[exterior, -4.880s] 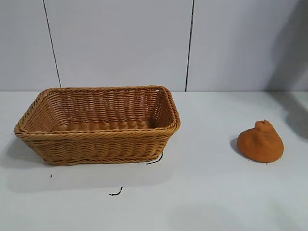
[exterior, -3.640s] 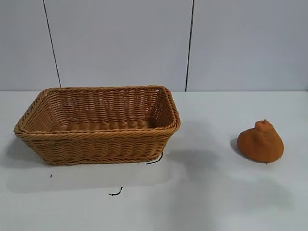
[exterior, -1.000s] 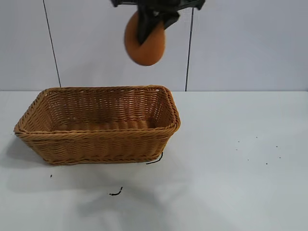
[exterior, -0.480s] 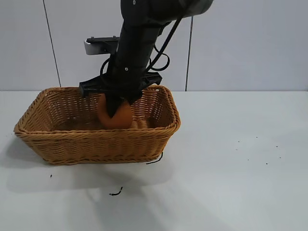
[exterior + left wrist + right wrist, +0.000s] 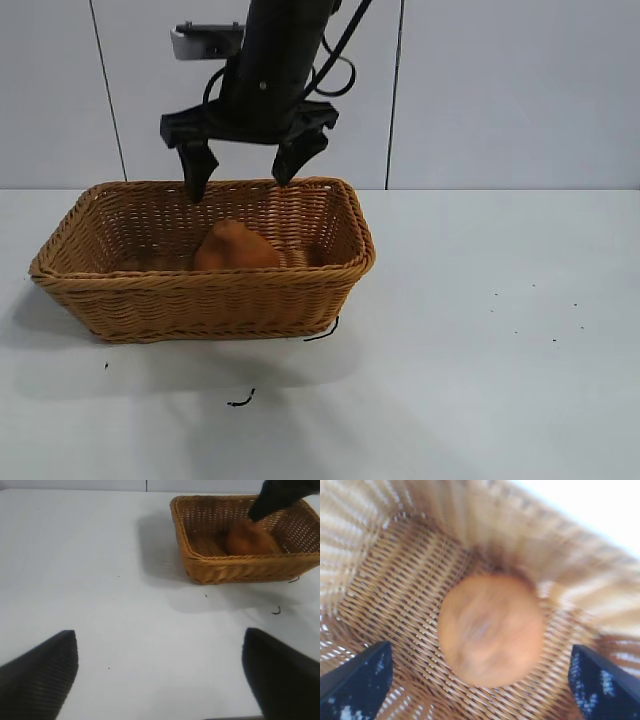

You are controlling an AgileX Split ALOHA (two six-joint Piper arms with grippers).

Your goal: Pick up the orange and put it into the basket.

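The orange lies on the floor of the tan wicker basket, loose, near its middle. It also shows in the right wrist view and the left wrist view. My right gripper hangs open and empty just above the basket's back rim, over the orange, fingers spread wide. In the right wrist view its fingertips flank the orange without touching it. My left gripper is open and empty over bare table, away from the basket; it is out of the exterior view.
The white table has small dark scraps in front of the basket and specks at the right where the orange lay. A grey panelled wall stands behind.
The right gripper carried the orange from the table's right side up and over, lowered it into the basket, opened, and has now risen above the rim, leaving the orange inside.
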